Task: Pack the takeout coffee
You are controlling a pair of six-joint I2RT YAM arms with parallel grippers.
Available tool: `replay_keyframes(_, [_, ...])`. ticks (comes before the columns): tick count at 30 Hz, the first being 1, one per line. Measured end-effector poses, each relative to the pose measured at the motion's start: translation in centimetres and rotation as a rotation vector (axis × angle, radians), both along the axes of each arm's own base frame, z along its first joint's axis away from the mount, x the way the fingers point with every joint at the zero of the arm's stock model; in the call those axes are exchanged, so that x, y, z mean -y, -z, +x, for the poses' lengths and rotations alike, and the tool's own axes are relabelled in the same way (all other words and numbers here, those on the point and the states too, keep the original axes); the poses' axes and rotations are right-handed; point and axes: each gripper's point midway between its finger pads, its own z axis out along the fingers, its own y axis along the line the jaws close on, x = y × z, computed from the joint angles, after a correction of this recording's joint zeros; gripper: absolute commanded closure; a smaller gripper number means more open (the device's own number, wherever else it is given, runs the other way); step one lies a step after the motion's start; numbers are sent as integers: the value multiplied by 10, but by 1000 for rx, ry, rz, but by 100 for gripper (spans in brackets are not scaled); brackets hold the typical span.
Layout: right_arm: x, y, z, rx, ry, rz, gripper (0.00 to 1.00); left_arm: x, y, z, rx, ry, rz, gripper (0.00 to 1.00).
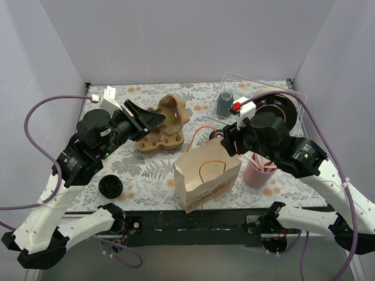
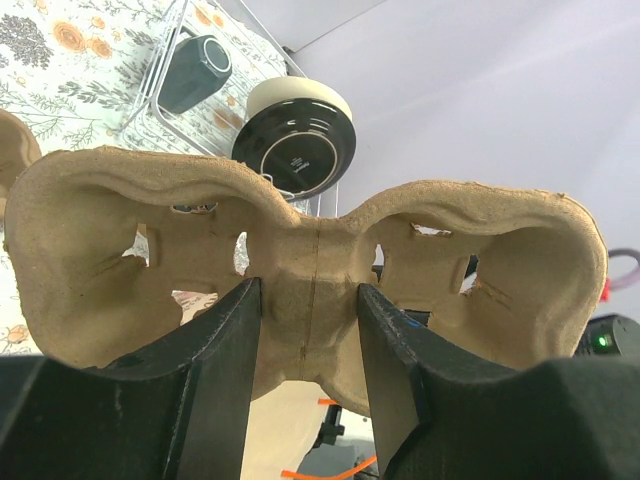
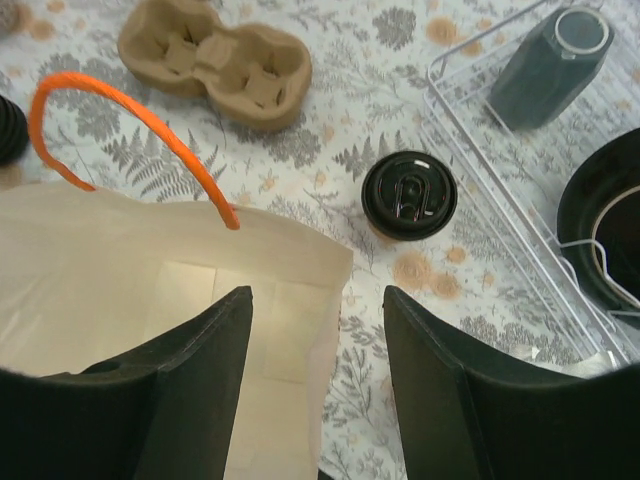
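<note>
One takeout coffee, a brown paper cup with a black lid [image 3: 409, 194], stands on the table just behind the paper bag [image 1: 206, 171]; in the top view [image 1: 215, 135] my right arm partly hides it. A second black-lidded cup [image 1: 110, 186] stands at the front left. My right gripper [image 3: 318, 300] is open and empty above the bag's open right edge [image 3: 300, 300]. My left gripper [image 2: 308, 290] is shut on the middle web of a pulp cup carrier [image 2: 310, 250] and holds it off the table [image 1: 173, 111].
A second pulp carrier [image 1: 163, 140] lies on the table under the held one. A wire rack [image 1: 296, 96] at the back right holds a grey mug [image 1: 225, 103] and black plates [image 1: 280, 106]. A pink cup [image 1: 258, 171] stands right of the bag.
</note>
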Motion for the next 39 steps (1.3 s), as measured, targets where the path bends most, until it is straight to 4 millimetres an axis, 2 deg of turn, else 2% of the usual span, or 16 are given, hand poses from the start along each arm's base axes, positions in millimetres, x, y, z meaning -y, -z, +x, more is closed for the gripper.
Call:
replay_keyframes(8, [-1, 41, -1, -146, -17, -139, 41, -1, 7, -11, 1, 37, 6, 79])
replay_keyframes(11, [-1, 54, 7, -188, -3, -163, 55, 0, 6, -14, 3, 51, 4, 79])
replay_keyframes(12, [1, 57, 10, -199, 5, -166, 68, 0, 5, -15, 6, 53, 4, 79])
replay_keyframes(14, [4, 63, 16, -216, 21, -167, 83, -1, 4, -17, 12, 60, 1, 79])
replay_keyframes(15, [5, 66, 19, -226, 29, -166, 96, 0, 3, -18, 16, 65, -1, 79])
replay_keyframes(16, [6, 68, 21, -234, 37, -167, 99, 0, 2, -18, 18, 70, -3, 79])
replay_keyframes(21, [-3, 69, 34, -246, 71, -103, 99, 4, 2, -20, 14, 92, -5, 79])
replay_keyframes(27, [-12, 56, 46, -231, 151, 10, 99, 14, -1, -17, -3, 119, -18, 79])
replay_keyframes(32, [-19, 44, 63, -218, 239, 116, 99, 18, -14, -9, 4, 114, -27, 80])
replay_keyframes(36, [-27, 46, 79, -239, 296, 217, 99, 12, -27, -5, 39, 75, -21, 79])
replay_keyframes(39, [-34, 58, 86, -284, 323, 267, 99, -3, -40, -1, 78, 4, -1, 79])
